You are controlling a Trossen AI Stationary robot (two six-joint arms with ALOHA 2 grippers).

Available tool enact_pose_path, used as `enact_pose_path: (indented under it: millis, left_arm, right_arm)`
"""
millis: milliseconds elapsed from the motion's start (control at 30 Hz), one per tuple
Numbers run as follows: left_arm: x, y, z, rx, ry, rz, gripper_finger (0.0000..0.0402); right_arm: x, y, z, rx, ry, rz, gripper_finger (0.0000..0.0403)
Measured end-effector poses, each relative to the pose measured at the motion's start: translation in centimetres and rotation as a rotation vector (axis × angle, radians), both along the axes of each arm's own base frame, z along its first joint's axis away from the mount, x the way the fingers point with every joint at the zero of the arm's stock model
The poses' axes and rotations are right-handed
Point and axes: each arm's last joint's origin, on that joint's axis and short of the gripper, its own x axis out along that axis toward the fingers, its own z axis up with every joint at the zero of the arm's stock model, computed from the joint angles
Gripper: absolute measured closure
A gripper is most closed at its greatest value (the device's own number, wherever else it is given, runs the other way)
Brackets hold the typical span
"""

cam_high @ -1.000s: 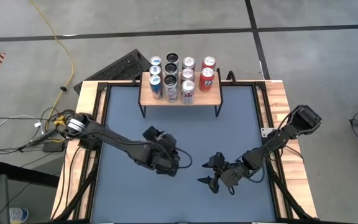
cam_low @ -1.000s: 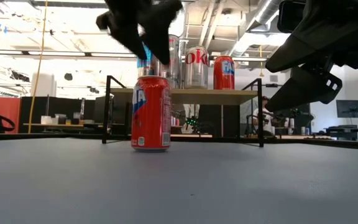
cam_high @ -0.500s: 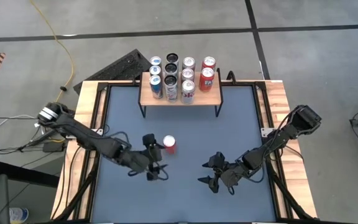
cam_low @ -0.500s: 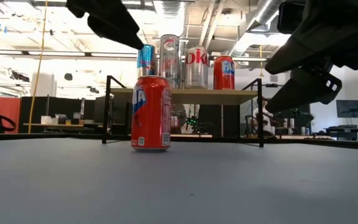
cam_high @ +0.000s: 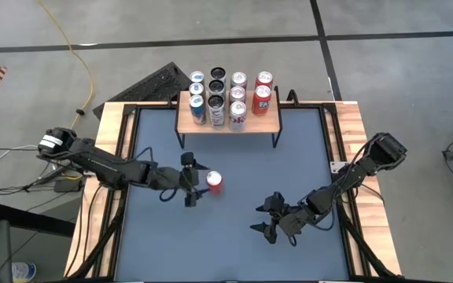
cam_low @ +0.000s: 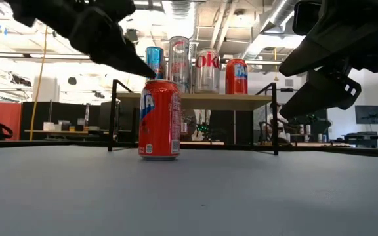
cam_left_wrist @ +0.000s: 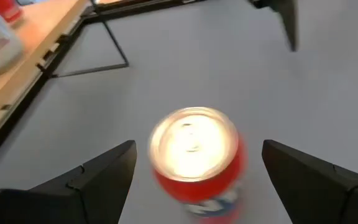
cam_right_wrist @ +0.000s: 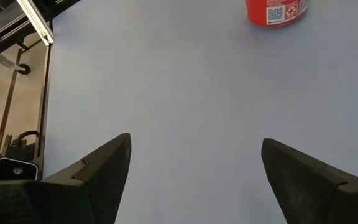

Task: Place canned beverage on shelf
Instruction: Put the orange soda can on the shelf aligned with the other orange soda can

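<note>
Can [cam_high: 215,182] stands mid-tabletop, open surface all round; I see left gripper [cam_high: 192,191] spread beside it, right gripper [cam_high: 267,219] spread nearer the front edge.

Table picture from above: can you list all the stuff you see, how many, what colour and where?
Red can: one, red with a silver top, standing upright on the table in front of the shelf, left of the middle.
Shelf: one, light wooden top on thin black legs, at the far edge of the table.
Cans on the shelf: about ten; blue ones at the left, silver and dark ones in the middle, red ones at the right.
Table: one, grey-blue top with a wooden border.
Yellow cable: one, on the floor beyond the table's left corner.
Left gripper: one, dark, open, just left of the red can, not touching it.
Right gripper: one, dark, open, over the near right of the table, holding nothing.
</note>
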Motion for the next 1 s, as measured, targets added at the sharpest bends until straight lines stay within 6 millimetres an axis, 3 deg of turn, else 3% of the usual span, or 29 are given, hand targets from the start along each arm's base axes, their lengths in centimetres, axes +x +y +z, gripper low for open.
enact_pose_path:
  millis: [167,433,567,700,1000]
  left_arm:
    - [0.0,2.3,-0.8,0.009,-0.007,-0.007,0.0063]
    - [-0.5,3.7,-2.3,-0.187,0.018,-0.080,0.0063]
    - [-0.6,3.1,-2.3,-0.277,-0.018,-0.100,0.0063]
    - [-0.4,2.0,-2.4,-0.254,-0.033,-0.081,0.0063]
    - [1.0,-0.1,-4.5,-0.319,-0.071,0.006,0.0063]
  right_arm:
    - [0.1,-0.1,0.0,0.000,0.000,-0.005,0.0060]
    - [0.2,-0.4,0.0,0.000,0.000,-0.016,0.0060]
    - [0.3,-0.5,0.0,0.002,0.000,-0.022,0.0060]
    - [0.3,-0.5,0.0,0.002,0.000,-0.022,0.0060]
    - [0.4,-0.5,0.1,0.031,-0.015,-0.035,0.0060]
